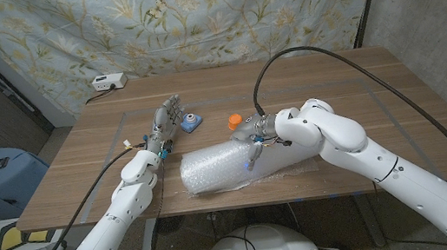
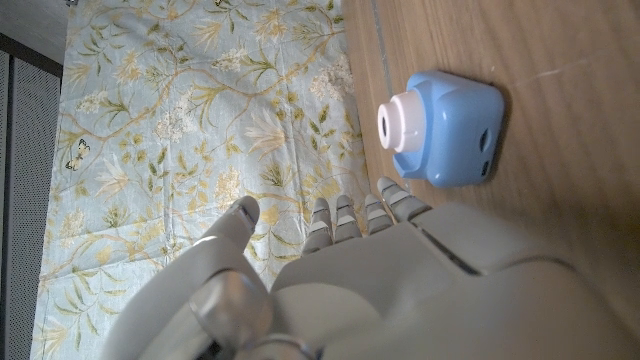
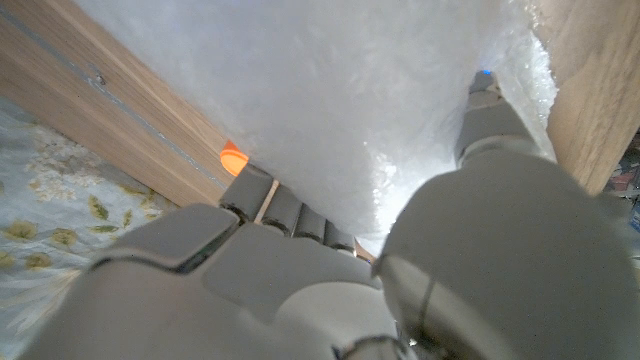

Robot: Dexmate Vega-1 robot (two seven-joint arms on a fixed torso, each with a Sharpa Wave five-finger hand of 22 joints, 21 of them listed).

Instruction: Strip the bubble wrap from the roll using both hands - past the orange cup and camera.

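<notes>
The right hand (image 1: 253,135) grips the bubble wrap roll (image 1: 221,167) at mid-table; the left hand (image 1: 164,124), fingers spread and empty, hovers near the blue camera (image 1: 191,121) and orange cup (image 1: 234,122). Stripping seems just beginning; next, the left hand likely must catch the wrap's loose edge.

Left arm reaches in from the near left corner. Left robot hand (image 1: 165,119) is raised, fingers (image 2: 345,219) apart and extended, holding nothing. Right arm comes in from the near right corner, elbow bent, forearm pointing left. Right robot hand (image 1: 253,137) grips the bubble wrap (image 1: 225,166), thumb (image 3: 492,118) pressed into it and fingers (image 3: 283,208) hooked over the far edge.
</notes>
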